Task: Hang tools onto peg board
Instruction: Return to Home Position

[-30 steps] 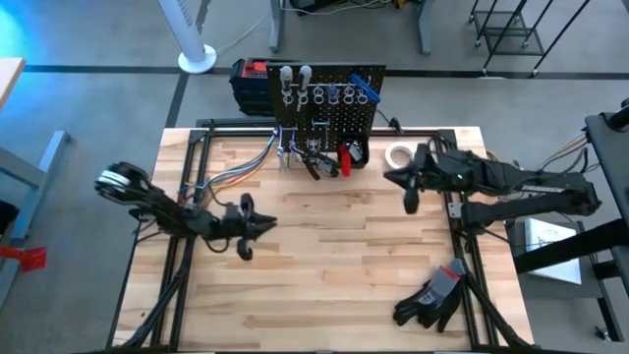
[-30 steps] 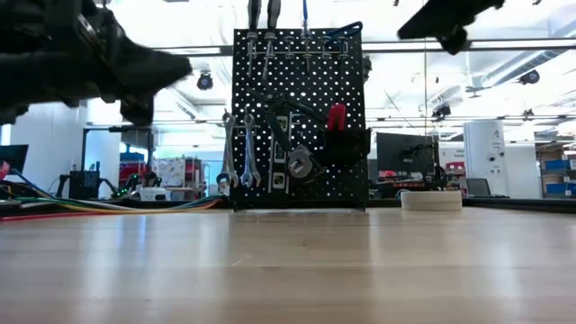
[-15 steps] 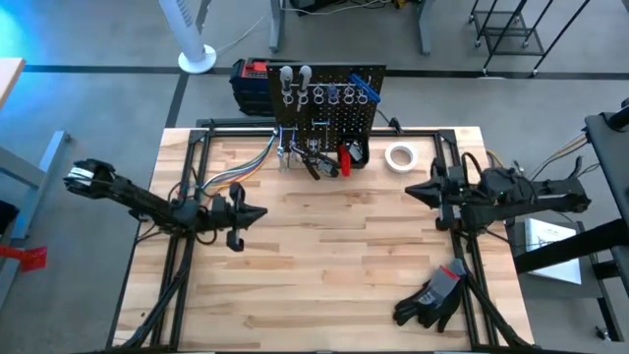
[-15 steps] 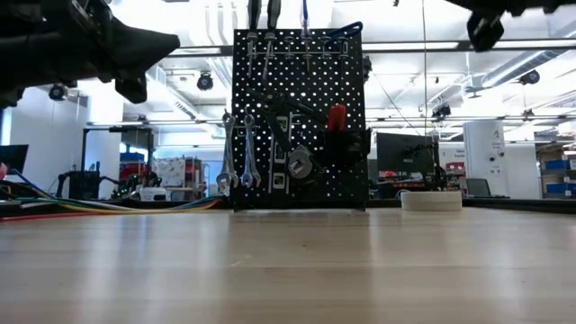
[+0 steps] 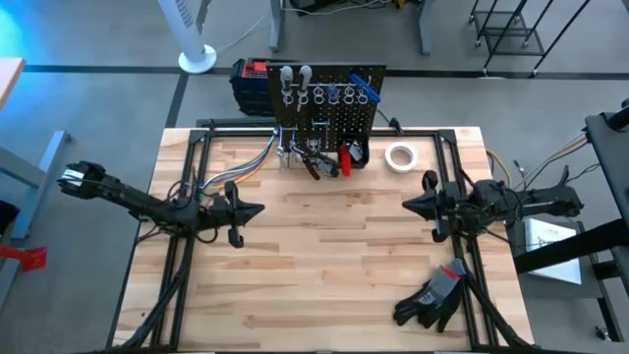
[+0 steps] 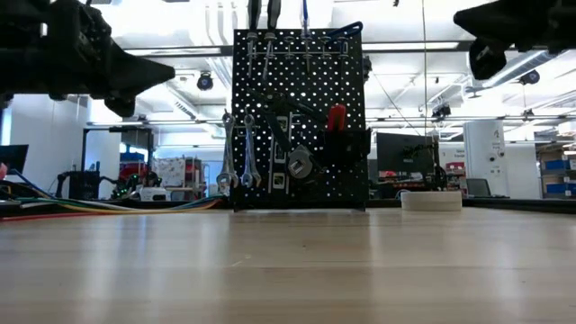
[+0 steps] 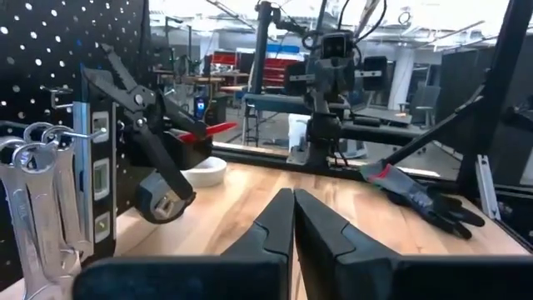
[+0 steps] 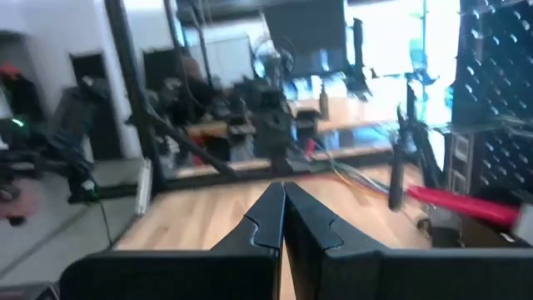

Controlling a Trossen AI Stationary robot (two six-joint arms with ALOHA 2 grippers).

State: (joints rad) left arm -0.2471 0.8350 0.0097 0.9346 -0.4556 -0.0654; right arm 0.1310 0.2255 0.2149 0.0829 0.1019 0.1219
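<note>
Left gripper [image 5: 254, 209], right gripper [image 5: 411, 205] closed, empty, pulled back from peg board [image 6: 346, 90]; tools [image 6: 248, 148] hung, looks done.

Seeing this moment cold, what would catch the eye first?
The black peg board stands upright at the table's far edge, crowded with hanging tools. The two arms flank the table, the left hand and right hand both shut, empty and pointing toward each other. A pair of black gloves lies at the front right corner.
</note>
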